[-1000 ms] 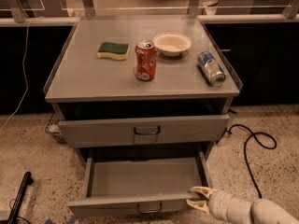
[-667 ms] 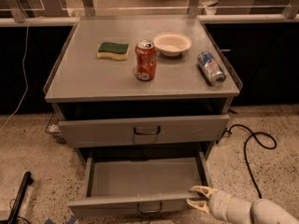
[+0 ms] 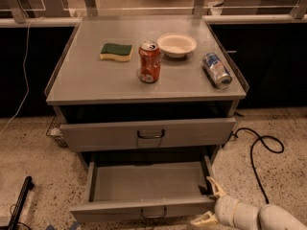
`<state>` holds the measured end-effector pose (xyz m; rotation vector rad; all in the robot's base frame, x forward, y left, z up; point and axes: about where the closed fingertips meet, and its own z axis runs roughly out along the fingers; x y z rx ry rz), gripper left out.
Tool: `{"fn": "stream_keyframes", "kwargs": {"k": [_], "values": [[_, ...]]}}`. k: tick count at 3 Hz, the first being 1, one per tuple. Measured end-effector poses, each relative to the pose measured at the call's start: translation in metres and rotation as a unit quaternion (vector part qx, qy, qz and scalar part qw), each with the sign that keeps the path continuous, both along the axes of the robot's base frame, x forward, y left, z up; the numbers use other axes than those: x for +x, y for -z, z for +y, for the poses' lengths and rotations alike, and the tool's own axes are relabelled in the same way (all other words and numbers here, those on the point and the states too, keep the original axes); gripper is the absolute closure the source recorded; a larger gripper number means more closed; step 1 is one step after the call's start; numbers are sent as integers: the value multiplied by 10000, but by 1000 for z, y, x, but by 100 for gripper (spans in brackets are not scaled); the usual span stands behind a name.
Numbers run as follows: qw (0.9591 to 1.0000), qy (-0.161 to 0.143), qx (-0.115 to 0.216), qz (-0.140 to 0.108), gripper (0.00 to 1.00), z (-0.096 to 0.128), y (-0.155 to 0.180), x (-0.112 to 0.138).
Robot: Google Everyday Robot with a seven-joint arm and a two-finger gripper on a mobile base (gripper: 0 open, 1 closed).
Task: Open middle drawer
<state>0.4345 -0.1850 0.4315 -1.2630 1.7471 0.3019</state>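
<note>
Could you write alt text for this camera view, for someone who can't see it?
A grey cabinet's middle drawer stands pulled out, with a robot's white pincer open at its front right corner. On top sit a sponge, an upright red can, a bowl and a blue can on its side.

One cam, high front, facing down; pincer (image 3: 204, 201) btm-right.

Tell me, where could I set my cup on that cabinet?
Bare: the front strip of the cabinet top, ahead of sponge and red can. Crowded: around bowl and blue can. The gripper is at the middle drawer, front right corner.
</note>
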Motion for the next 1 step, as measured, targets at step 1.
{"fn": "stream_keyframes", "kwargs": {"k": [1], "values": [[10000,0,0,0,0,0,0,0]]}}
